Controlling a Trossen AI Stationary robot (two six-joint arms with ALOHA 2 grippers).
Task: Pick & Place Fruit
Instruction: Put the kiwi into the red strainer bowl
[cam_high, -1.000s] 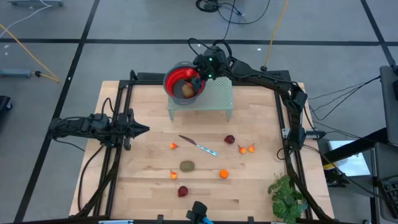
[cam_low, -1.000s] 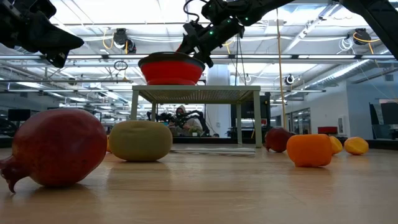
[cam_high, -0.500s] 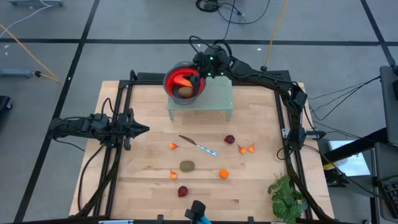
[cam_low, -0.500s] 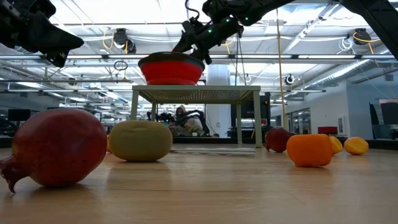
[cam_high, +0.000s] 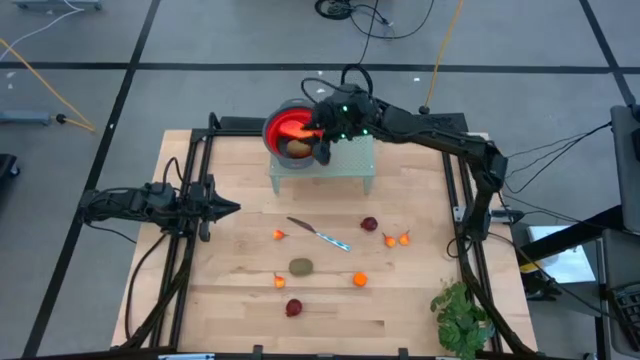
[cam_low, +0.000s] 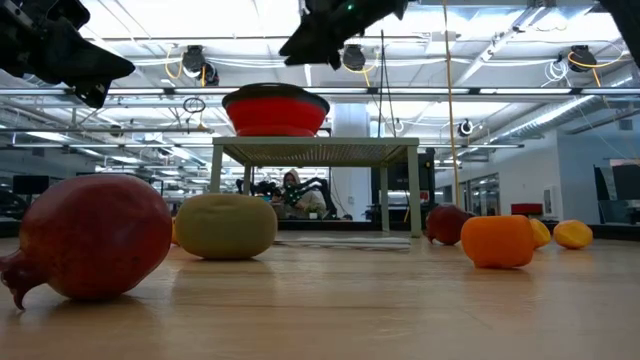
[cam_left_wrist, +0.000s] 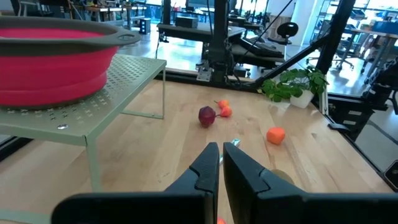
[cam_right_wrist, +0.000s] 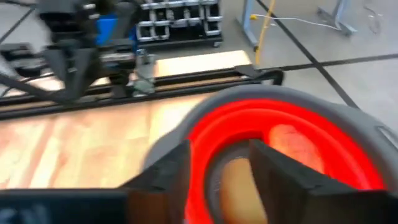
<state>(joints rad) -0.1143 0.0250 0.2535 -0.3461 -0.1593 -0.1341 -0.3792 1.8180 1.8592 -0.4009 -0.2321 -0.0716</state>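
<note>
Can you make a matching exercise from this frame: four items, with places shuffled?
Items:
1. red bowl
2. silver knife
3. green plant
4. left gripper

Places:
A. table's front right corner
B. on the perforated green stand
C. over the table's left side, fingers together
D. flat on the wood mid-table, among loose fruit

Pairs: 1-B, 2-D, 3-A, 4-C

The right gripper is over the bowl with its fingers apart.
</note>
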